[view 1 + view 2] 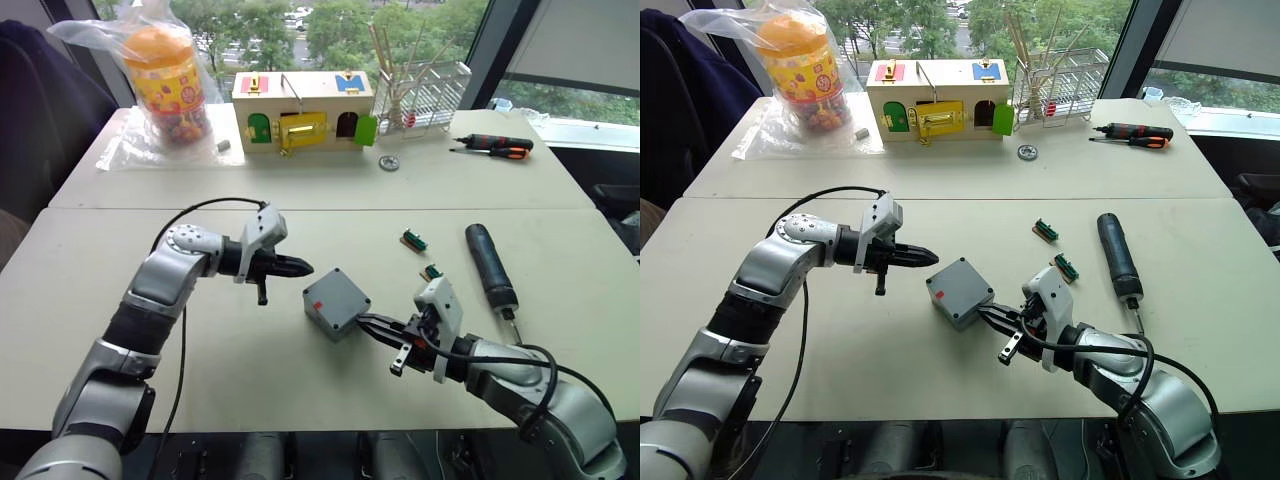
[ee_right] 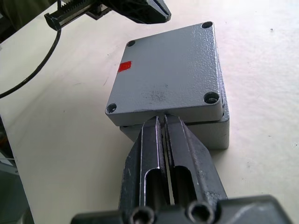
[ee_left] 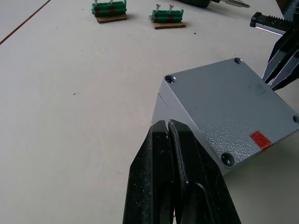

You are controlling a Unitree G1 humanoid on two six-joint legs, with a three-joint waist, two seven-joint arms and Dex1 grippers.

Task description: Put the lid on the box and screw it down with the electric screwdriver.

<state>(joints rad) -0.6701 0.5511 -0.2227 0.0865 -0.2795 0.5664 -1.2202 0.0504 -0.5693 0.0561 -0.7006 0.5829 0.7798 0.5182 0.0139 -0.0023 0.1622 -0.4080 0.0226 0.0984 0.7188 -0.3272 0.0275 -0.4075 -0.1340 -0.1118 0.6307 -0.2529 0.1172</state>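
Lid (image 2: 166, 70) seated on box (image 2: 219, 130), slightly skewed, mid-table; red mark on lid top. 4 corner screw holes visible, screws apparently not driven yet. Left gripper (image 3: 167, 128) fingers pressed together, empty, tip just beside box edge. Right gripper (image 2: 163, 122) fingers together, empty, tip at lid rim on opposite side, likely nudging lid square. Electric screwdriver (image 1: 490, 263) lying on table to the right of box, untouched, near 2 green terminal blocks (image 1: 414, 240). Judged: lid placement nearly done; alignment, pickup of driver and all screwing left
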